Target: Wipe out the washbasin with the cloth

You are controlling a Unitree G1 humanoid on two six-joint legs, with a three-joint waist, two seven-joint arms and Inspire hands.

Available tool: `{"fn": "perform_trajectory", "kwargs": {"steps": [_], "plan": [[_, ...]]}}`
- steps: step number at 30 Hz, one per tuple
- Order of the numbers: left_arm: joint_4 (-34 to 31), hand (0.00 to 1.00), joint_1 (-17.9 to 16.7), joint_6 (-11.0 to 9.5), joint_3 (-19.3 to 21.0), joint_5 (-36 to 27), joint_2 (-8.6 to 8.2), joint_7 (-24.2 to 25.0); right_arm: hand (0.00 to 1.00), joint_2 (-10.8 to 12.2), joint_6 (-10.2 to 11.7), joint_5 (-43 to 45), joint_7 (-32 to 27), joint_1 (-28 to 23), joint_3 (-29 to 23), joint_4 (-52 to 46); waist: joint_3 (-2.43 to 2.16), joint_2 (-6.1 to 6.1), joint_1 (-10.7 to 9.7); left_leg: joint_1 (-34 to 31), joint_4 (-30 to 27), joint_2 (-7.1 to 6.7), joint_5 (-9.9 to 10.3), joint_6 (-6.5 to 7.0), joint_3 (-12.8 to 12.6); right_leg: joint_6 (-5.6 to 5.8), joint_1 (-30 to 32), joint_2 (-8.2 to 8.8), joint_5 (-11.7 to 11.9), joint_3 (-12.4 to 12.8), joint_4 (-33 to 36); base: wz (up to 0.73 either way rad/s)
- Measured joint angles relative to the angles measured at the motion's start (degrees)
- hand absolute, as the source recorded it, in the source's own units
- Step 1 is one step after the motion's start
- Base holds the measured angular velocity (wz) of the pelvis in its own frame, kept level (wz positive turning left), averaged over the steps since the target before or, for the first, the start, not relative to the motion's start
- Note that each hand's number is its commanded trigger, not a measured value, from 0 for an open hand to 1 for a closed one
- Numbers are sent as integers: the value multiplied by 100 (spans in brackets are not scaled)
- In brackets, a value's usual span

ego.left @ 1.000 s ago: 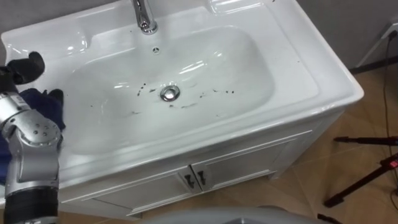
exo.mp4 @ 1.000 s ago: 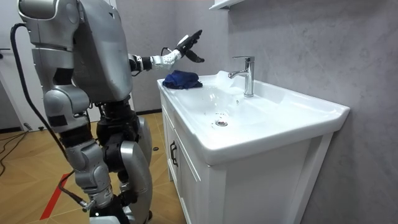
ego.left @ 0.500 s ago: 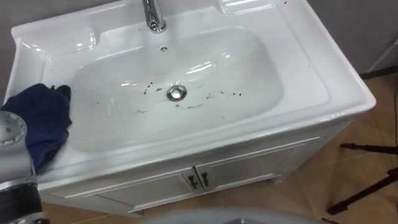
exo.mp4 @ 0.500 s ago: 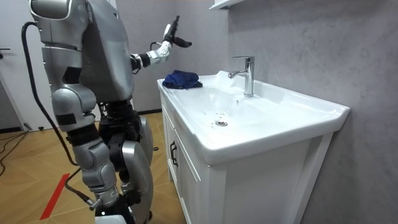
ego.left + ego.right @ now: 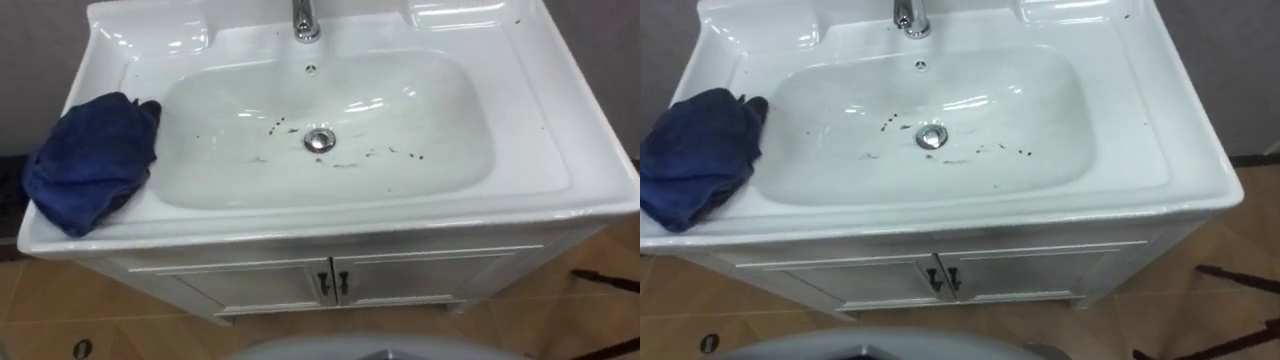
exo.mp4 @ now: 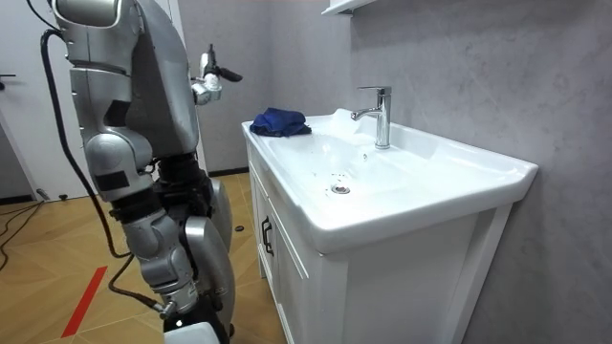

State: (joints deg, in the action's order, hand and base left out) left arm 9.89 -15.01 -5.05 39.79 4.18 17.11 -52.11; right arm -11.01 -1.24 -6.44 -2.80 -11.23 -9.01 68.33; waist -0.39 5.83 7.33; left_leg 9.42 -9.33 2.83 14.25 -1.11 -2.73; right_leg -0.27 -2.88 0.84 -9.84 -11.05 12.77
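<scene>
In the upper left of the room view, the robot's left arm is bent upward. Its dark five-fingered left hand point(image 6: 211, 78) is raised at shoulder height with the fingers extended.

No text, label or number can be read.

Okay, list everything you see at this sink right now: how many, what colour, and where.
basin: one, white, on top of the cabinet
cloth: one, dark blue, bunched on the basin's left rim
tap: one, chrome, middle of the back rim
drain: one, metal, centre of the bowl
specks: several, dark, scattered in the bowl around the drain
cabinet: one, white, under the basin, doors shut
door handles: two, dark, where the doors meet
floor: one, brown wood, around the cabinet
left hand: one, dark fingers straight, raised in the air short of the basin, holding nothing
</scene>
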Motion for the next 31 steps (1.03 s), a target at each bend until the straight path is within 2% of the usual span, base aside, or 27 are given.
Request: {"fn": "perform_trajectory", "kwargs": {"steps": [2,4,7,9,11,12,14,18,20,23,26,31], "plan": [[108,0,-285,-17,-6,-144,-135,-31,0,-12,-13,16,1,-12,-1,6,-43,-24,43,-17,-2,-10,-2,2,65,3,2,17,-24,-44,16,12],[414,0,-350,-38,-76,-346,-227,-69,0,-37,-20,-3,14,-8,9,33,-63,-49,29,-10,-11,-25,-8,13,137,13,-30,35,-31,-91,2,16],[1026,0,-511,-25,-523,-877,-531,-50,0,-76,-20,-145,44,0,132,28,-80,-80,61,-8,-22,-68,-30,40,183,41,-64,98,-49,-190,10,15],[1485,0,-691,-16,-887,-936,-644,35,0,-62,-57,-216,49,17,283,30,-81,-170,85,-8,-21,-70,-29,41,184,45,-67,103,-63,-206,15,2],[2396,0,-728,17,-1360,-1084,-712,247,0,-18,-137,-281,96,64,290,114,-56,-280,9,-3,-13,-70,-27,39,272,40,-117,118,-75,-312,-2,16],[2634,0,-776,35,-1485,-1155,-716,335,0,-15,-138,-324,128,59,318,137,-53,-329,12,-2,-10,-70,-27,39,293,40,-131,117,-83,-321,-3,15],[3705,0,-772,93,-1818,-1209,-779,780,0,-34,-136,-481,243,63,327,312,-35,-432,17,49,29,-51,-6,28,290,41,-212,88,-86,-314,-58,3],[4737,0,-821,257,-1951,-1537,-932,1369,0,-51,-258,-666,395,74,399,527,-31,-465,30,127,68,-43,14,35,296,56,-327,69,-76,-330,-118,1],[5263,0,-816,442,-2114,-1599,-970,1771,0,-56,-375,-702,483,88,501,584,-31,-443,15,122,65,-47,16,40,297,64,-359,79,-72,-361,-142,5],[5565,0,-798,690,-2150,-1610,-1007,2293,0,-57,-394,-706,502,134,544,603,-27,-444,-2,156,59,-46,16,40,312,77,-456,77,-65,-387,-218,9],[5652,0,-777,806,-2195,-1573,-1038,2742,0,-65,-446,-703,548,233,557,725,-21,-451,-21,172,58,-46,16,40,313,82,-490,77,-70,-379,-227,3],[5670,0,-579,1017,-2239,-1571,-1103,3112,0,-58,-459,-638,561,231,566,765,-9,-460,-173,175,56,-56,19,44,328,101,-508,94,-92,-401,-213,6]]}}
